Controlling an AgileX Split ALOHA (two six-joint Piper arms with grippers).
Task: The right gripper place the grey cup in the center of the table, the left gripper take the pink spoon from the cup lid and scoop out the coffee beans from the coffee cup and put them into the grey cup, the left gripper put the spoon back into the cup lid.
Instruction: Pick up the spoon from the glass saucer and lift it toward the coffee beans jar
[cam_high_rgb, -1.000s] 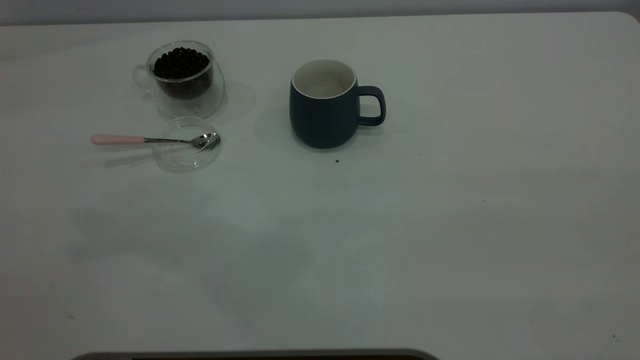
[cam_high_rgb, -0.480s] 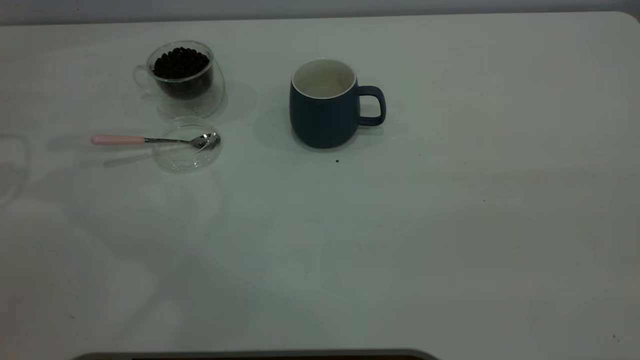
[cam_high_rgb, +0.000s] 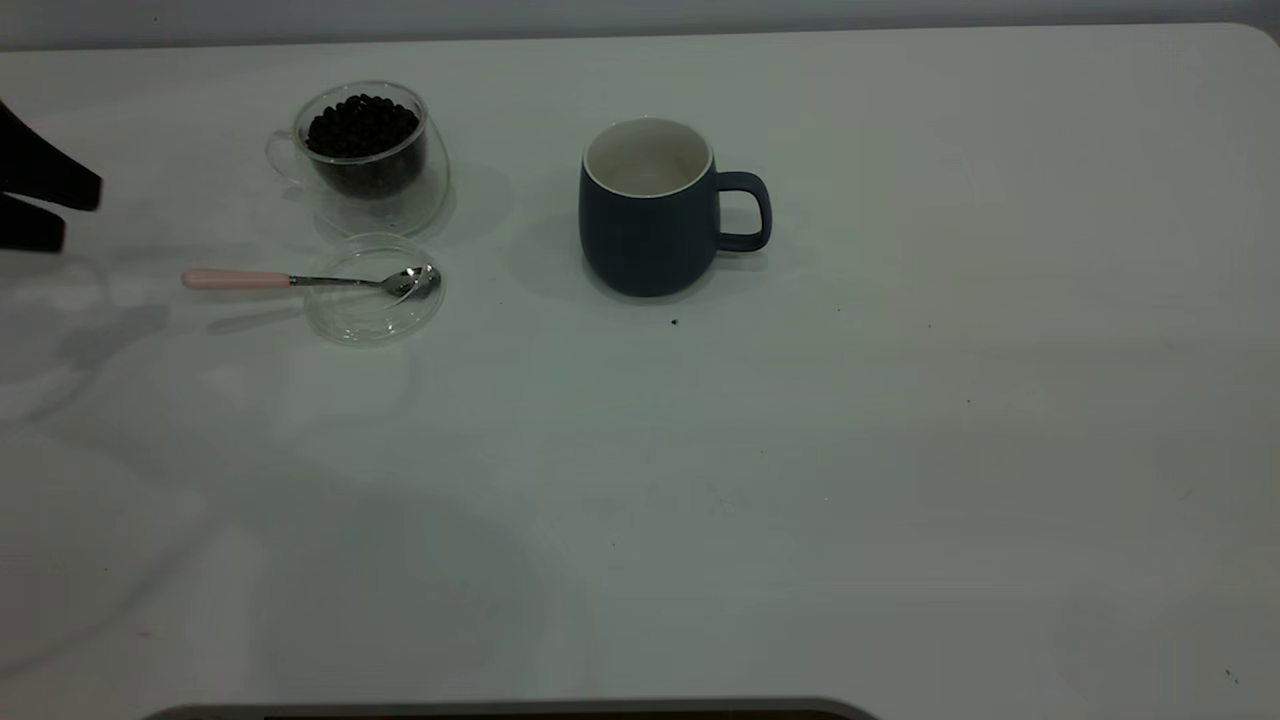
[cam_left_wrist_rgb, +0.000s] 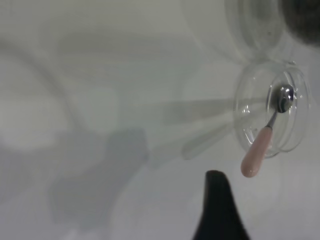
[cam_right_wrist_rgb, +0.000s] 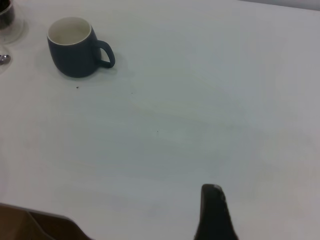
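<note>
Exterior view: the left gripper (cam_high_rgb: 35, 210), fingers parted and empty, sits well apart from the pink spoon (cam_high_rgb: 300, 279).
Right gripper: empty; whether it is open or closed cannot be told.
Advice: it should pinch the pink handle, clear of the cup lid (cam_high_rgb: 340, 318).

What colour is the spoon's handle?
Pale pink; the pink spoon shows best in the exterior view.

The bench (cam_high_rgb: 900, 450) is plain white with a few tiny dark specks. The mug (cam_high_rgb: 645, 235) is dark blue-grey outside, white inside, with a thin white rim. The spoon (cam_high_rgb: 300, 280) has a pale pink handle and shiny silver bowl. The glass cup (cam_high_rgb: 365, 160) and lid (cam_high_rgb: 375, 310) are clear; the beans (cam_high_rgb: 362, 125) nearly black. The left gripper (cam_high_rgb: 40, 195) is black.
</note>
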